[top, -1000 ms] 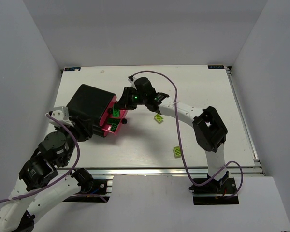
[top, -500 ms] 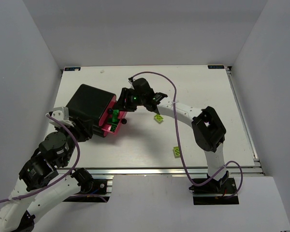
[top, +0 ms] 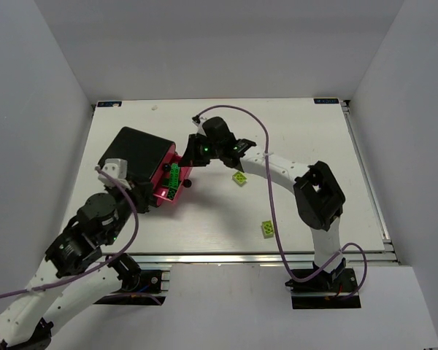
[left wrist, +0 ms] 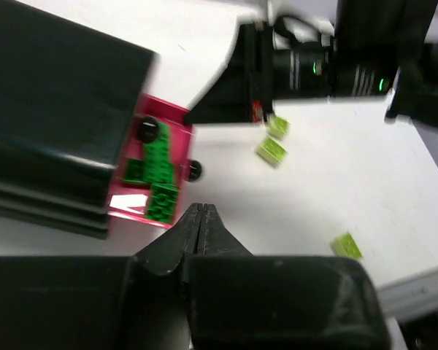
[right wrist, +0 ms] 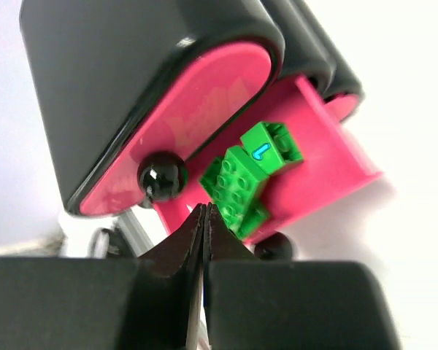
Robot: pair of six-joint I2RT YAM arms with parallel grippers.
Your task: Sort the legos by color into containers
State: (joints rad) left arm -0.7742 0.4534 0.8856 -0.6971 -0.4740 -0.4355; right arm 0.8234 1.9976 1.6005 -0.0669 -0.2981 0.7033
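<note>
I see dark green bricks [right wrist: 250,179] heaped in the one pulled-out pink drawer [right wrist: 328,157], low in the black cabinet [top: 131,153]. The cabinet sits askew at the left-centre of the white table [top: 314,131]. The drawer above is pushed in, its round knob [right wrist: 163,177] showing. Lime bricks [top: 239,178] lie on the bare table at the centre of the overhead view, just right of the cabinet. A lone brick [top: 266,229] lies lower down, near the bottom rail.

The right gripper [right wrist: 204,213] hangs just over the open drawer, fingers pressed together and empty. The left gripper [left wrist: 197,213] points at the drawer front from the lower left, also pinched shut with nothing in it.

These bricks look tiny, hard and very light, with smooth moulded sides, so I'd expect one to skid or pop free if caught on a corner. The safest hold is probably from above, with the fingers straddling two flat side walls and the studs left alone.

There is plenty of open table to the right of the lime bricks. The lone brick sits close to the front edge, so an approach from the far side seems wiser. Around the drawer it is crowded, with both arms, the knobs and the thin pink walls close together. A nudge there might shift the cabinet.
</note>
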